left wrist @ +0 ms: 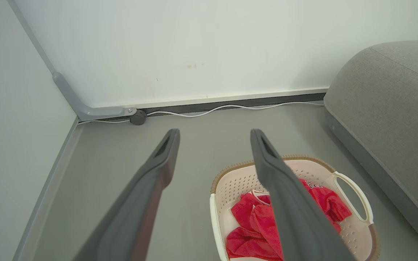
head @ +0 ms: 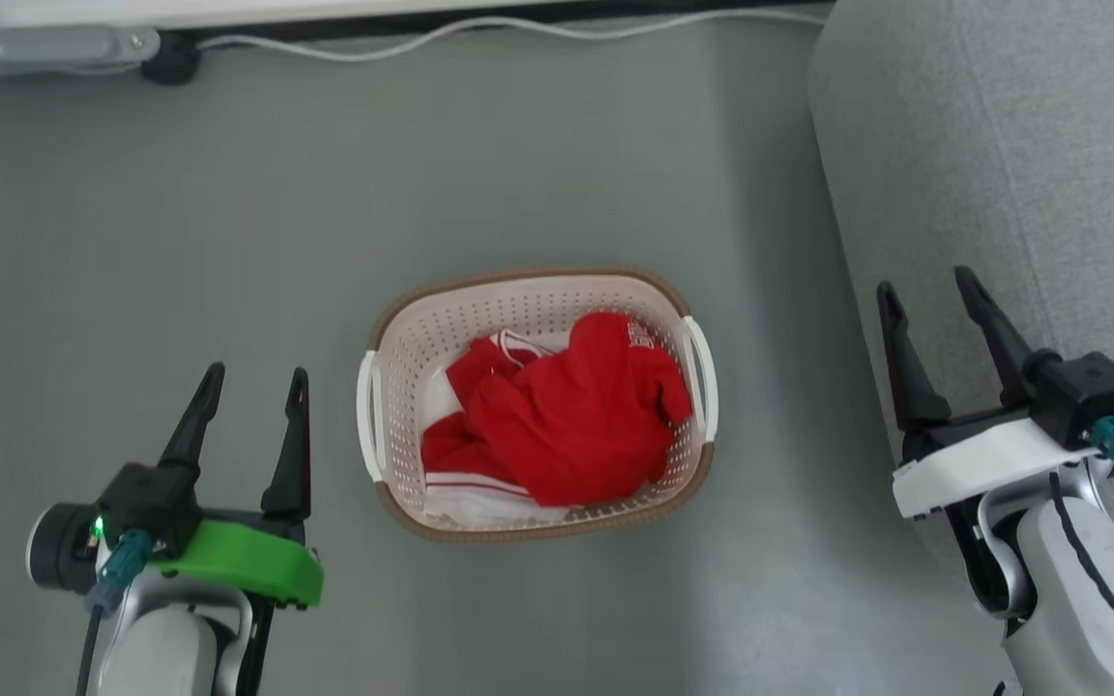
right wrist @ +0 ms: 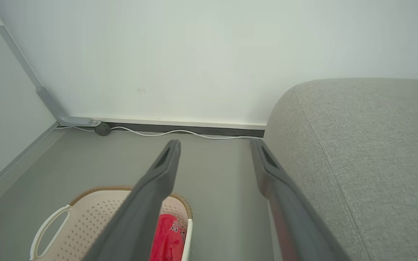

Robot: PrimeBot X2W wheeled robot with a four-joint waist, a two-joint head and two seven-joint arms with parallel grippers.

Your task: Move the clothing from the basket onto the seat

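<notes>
Red clothing (head: 557, 416) with white trim lies bunched in the cream basket (head: 393, 348), which stands on the grey floor in the middle of the head view. My left gripper (head: 255, 379) hovers open to the basket's left, nothing between its fingers. My right gripper (head: 924, 282) is open too, to the basket's right, over the front edge of the grey seat (head: 1002, 145). The left wrist view looks past its fingers at the basket (left wrist: 230, 181) and clothing (left wrist: 252, 221), with the seat (left wrist: 394, 119) at the right. The right wrist view catches the basket (right wrist: 96, 210), the clothing (right wrist: 167, 235) and the seat (right wrist: 357, 152).
A white wall with a dark skirting strip runs along the far side, and a white cable (head: 480, 34) lies at its foot. A grey rail and a dark round foot (head: 170, 60) sit in the far left corner. Bare floor surrounds the basket.
</notes>
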